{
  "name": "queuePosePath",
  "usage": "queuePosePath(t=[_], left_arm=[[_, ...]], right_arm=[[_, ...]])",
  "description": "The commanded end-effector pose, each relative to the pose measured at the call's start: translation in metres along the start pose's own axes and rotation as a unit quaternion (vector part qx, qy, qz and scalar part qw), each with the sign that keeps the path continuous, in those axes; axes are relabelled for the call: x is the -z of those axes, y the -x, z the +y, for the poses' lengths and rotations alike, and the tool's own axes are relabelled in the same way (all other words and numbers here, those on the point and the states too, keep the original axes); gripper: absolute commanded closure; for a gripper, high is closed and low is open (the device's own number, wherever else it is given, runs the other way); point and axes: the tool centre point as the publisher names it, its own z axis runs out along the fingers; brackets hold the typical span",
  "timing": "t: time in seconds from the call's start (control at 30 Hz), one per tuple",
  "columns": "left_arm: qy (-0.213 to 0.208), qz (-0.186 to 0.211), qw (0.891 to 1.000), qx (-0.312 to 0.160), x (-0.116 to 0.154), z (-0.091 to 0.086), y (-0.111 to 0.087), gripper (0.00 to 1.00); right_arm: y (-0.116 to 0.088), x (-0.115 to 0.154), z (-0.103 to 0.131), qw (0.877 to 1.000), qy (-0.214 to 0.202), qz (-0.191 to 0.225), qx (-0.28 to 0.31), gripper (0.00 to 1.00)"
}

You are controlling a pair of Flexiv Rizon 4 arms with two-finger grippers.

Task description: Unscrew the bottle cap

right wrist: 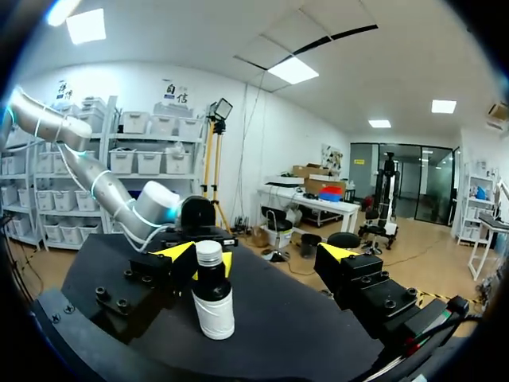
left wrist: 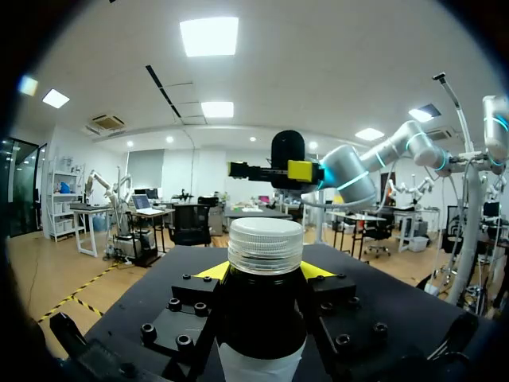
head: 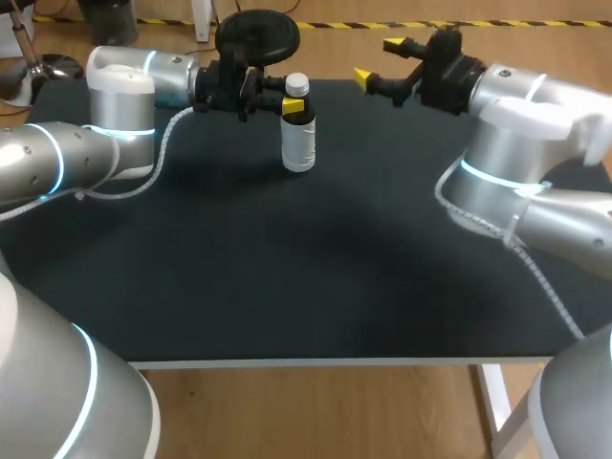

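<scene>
Bottle [head: 298, 143] with white cap [head: 296, 84] stands upright on the black table [head: 287, 268], upper middle of frame. Left gripper [head: 293, 105] is clamped on its dark neck, right gripper [head: 379, 60] is spread apart off to its right, not touching

I work in a robotics lab. My left arm [head: 57, 158] and right arm [head: 516, 143] are set at a black table [head: 287, 287], with yellow-and-black tape [head: 382, 24] marking the wooden floor behind it. Around me is one large open room. It has shelves [right wrist: 151, 159] stacked with white bins along a wall, other robot arms [left wrist: 107, 187] at benches, desks with a laptop [left wrist: 147, 204] and office chairs [left wrist: 191, 227], a lamp on a tripod [right wrist: 216, 151], and flat panel lights [left wrist: 209, 36] in the ceiling.
</scene>
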Motion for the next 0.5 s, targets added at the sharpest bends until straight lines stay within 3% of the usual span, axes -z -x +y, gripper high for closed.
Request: queuePosePath(t=[0.03,0.27,0.5], left_arm=[[0.001,0.0,1.0,0.0,0.0,-0.001,0.0,1.0],[0.001,0.0,1.0,0.0,0.0,-0.001,0.0,1.0],[0.001,0.0,1.0,0.0,0.0,-0.001,0.0,1.0]], right_arm=[[-0.018,-0.001,-0.002,0.999,-0.005,-0.043,0.003,0.0],[-0.035,-0.011,-0.001,0.997,-0.012,-0.077,0.014,0.0],[-0.048,-0.028,-0.003,0.997,-0.005,-0.076,0.0,0.0]])
